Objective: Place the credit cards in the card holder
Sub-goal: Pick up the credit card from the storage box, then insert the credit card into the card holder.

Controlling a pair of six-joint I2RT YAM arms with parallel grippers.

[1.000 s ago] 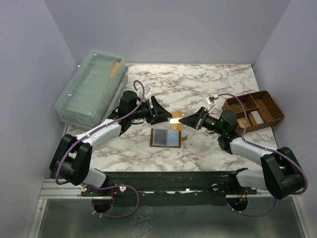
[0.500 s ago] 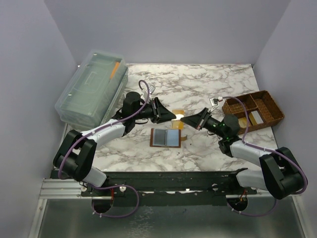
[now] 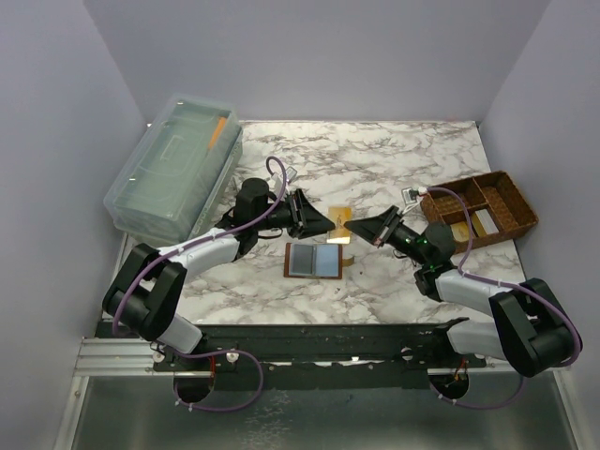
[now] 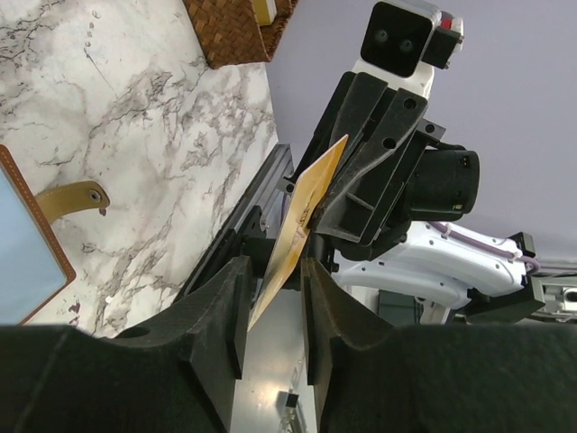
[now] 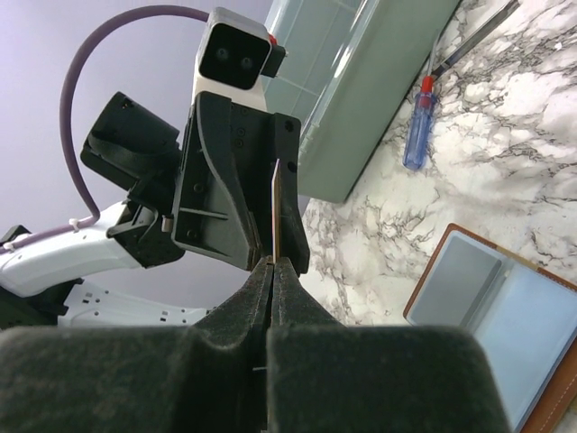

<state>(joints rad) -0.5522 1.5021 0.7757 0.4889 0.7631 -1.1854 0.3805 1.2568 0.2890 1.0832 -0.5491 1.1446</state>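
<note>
A gold credit card (image 4: 305, 209) hangs in the air over the middle of the table, with my right gripper (image 5: 273, 263) shut on one end. In the right wrist view the card (image 5: 278, 207) shows edge-on. My left gripper (image 4: 275, 272) faces it from the other side. Its jaws stand on either side of the card's free end with a gap showing, not pressed on it. In the top view the left gripper (image 3: 319, 223) and right gripper (image 3: 356, 228) nearly meet. Just in front of them the card holder (image 3: 314, 260) lies open and flat, grey-blue inside up.
A brown woven divided basket (image 3: 514, 192) stands at the right with flat pieces in its compartments. A clear plastic box (image 3: 173, 169) fills the back left corner. A blue-handled tool (image 5: 416, 135) lies next to that box.
My left gripper has moved right toward the right gripper, and its jaws have narrowed around the card's free end. The right gripper has kept hold of the card and shifted only slightly.
</note>
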